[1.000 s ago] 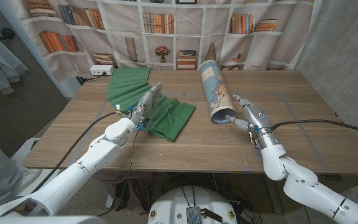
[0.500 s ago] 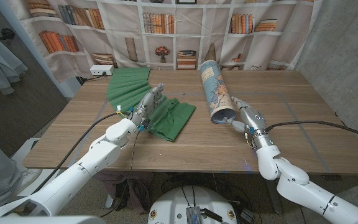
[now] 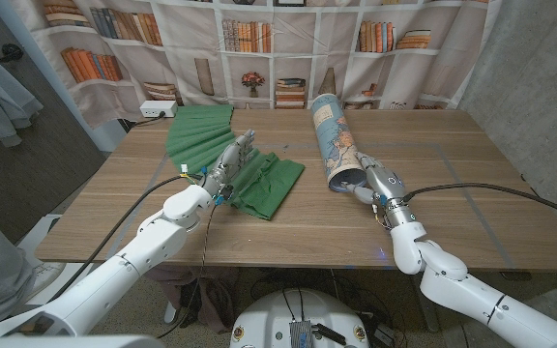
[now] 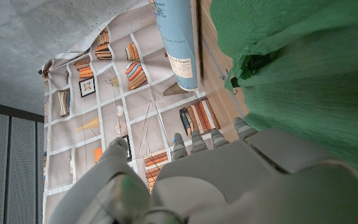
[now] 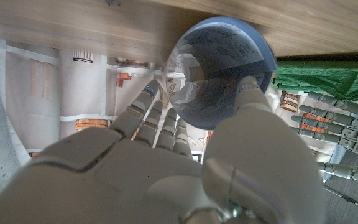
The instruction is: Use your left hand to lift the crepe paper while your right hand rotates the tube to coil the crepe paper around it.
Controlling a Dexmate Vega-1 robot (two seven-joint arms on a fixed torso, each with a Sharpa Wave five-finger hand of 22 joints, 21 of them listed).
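Tube (image 3: 334,141) lying on the counter (image 3: 472,184), near open end right at the right hand (image 3: 373,180); crepe paper (image 3: 245,162) spread under and beyond the left hand (image 3: 228,160).

Blue map-printed tube, long, open at the near end, thumb and fingers (image 5: 149,112) set at that rim; firm grip not discernible. Green, crinkled crepe paper, partly bunched, just left of the tube. Left hand with fingers extended, over the paper, holding nothing visibly.
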